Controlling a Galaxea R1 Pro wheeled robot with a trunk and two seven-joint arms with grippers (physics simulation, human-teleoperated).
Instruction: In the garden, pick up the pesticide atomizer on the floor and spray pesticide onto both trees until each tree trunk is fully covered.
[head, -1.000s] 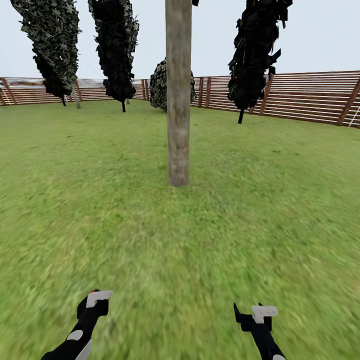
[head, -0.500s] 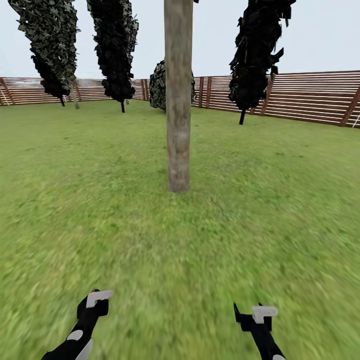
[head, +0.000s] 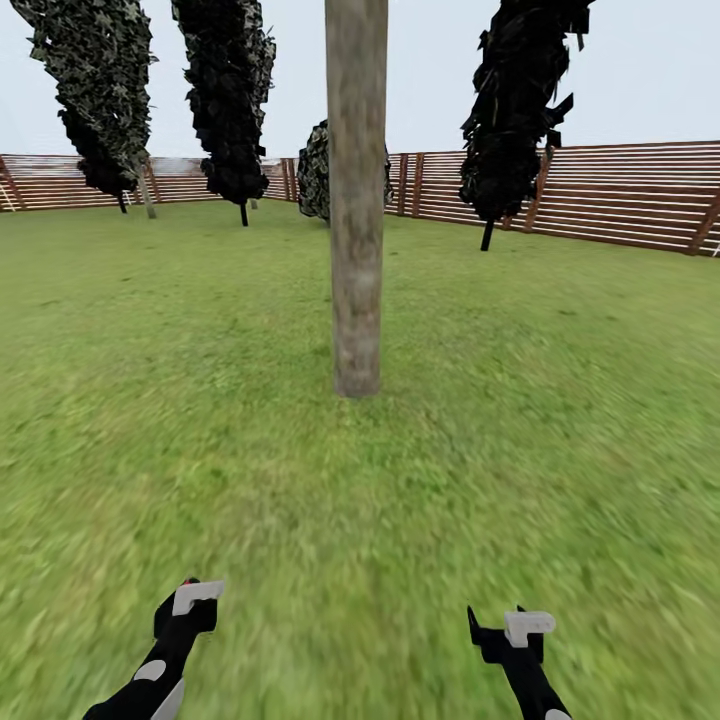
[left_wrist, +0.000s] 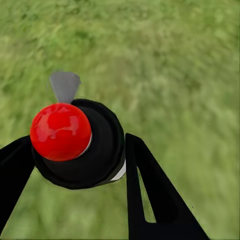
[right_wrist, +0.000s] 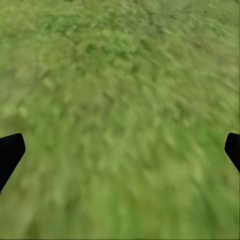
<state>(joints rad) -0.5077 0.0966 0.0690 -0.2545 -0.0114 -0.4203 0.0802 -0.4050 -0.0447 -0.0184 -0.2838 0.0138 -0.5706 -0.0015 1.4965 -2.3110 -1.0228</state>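
A bare grey-brown tree trunk (head: 356, 200) rises from the lawn straight ahead, its crown above the head view's top edge. My left gripper (head: 186, 600) sits low at the head view's bottom left, shut on the pesticide atomizer (left_wrist: 80, 140), a small black bottle with a red top, held between the two black fingers (left_wrist: 150, 195). A speck of the red top (head: 188, 581) shows above that gripper. My right gripper (head: 500, 630) hangs at the bottom right, open, with only grass (right_wrist: 120, 120) between its widely spaced fingertips. No spray specks are visible.
Green lawn (head: 560, 420) stretches all around the trunk. A brown slatted fence (head: 620, 195) rings the far side. Narrow dark columnar trees (head: 232, 90) and a dark bush (head: 318, 170) stand along the fence, far behind the trunk.
The whole view has shifted: the trunk looms slightly larger and its base sits lower in the picture, so the camera has come closer. Both grippers keep their places in the view.
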